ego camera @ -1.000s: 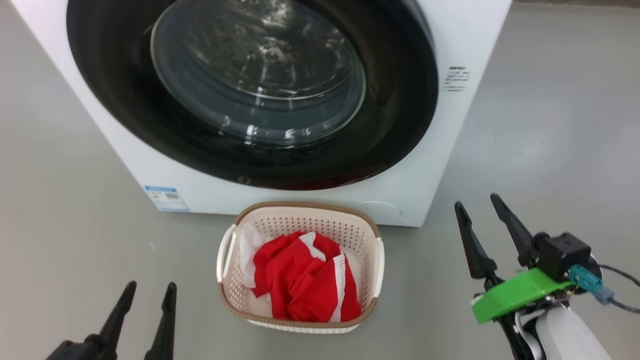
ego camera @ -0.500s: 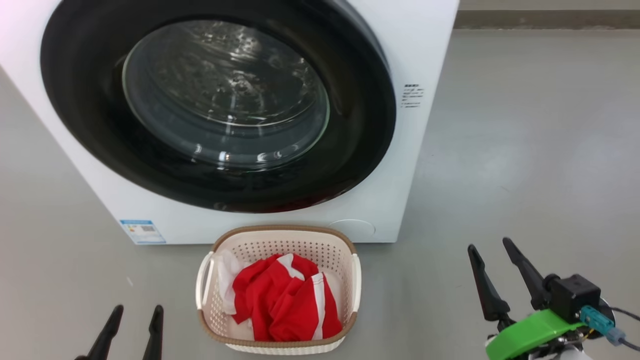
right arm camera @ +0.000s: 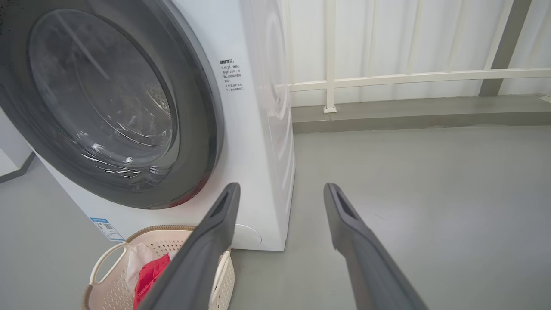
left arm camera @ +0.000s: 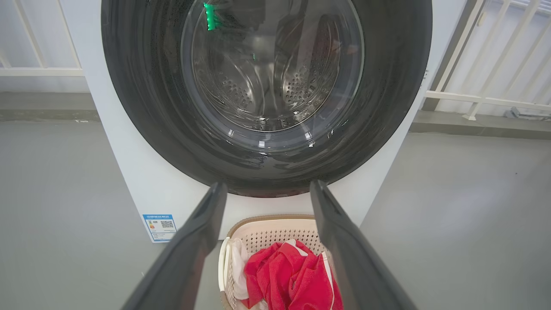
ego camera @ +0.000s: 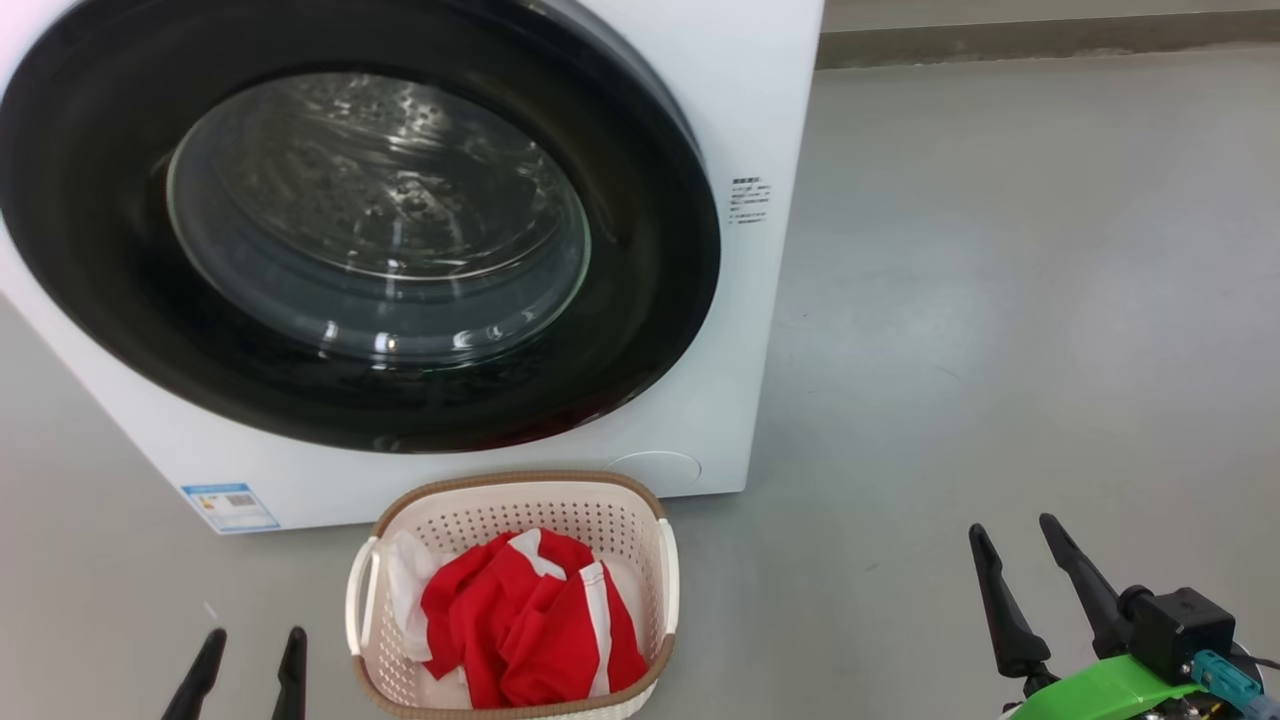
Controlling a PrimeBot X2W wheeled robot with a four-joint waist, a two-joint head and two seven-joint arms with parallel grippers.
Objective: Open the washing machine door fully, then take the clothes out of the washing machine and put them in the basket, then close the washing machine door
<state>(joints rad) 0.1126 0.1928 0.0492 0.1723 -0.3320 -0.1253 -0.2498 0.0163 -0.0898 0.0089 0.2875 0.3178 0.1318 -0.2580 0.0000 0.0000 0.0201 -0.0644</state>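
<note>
**Door shut, red garments in the basket, both pincers spread**

A smooth grey floor (ego camera: 1000,300) is seen under everything, with a white railing (right arm camera: 387,77) along its far edge in the right wrist view. The big white boxy front-loading washing machine (ego camera: 760,120) is stood on this floor. Its front is taken up almost wholly by the large round glossy black door (ego camera: 640,300), which is seen lying shut against the machine. The steel perforated drum (left arm camera: 267,86) is made out through the door's bulging clear glass bowl.

The small cream-white perforated plastic basket with a brown woven-look rim (ego camera: 520,485) is set on the floor just in front of the machine, below the door's lower edge. The bright red garments with white stripes and white parts (ego camera: 520,630) are found bunched inside the basket.

The right gripper (ego camera: 1011,524) is held over bare floor, well to the right of the basket. Its two long dark fingers are spread and nothing is pinched between them. The left gripper (ego camera: 255,634) is held low, just left of the basket, likewise spread and empty. A small blue label (ego camera: 228,507) is seen low on the machine's front.
</note>
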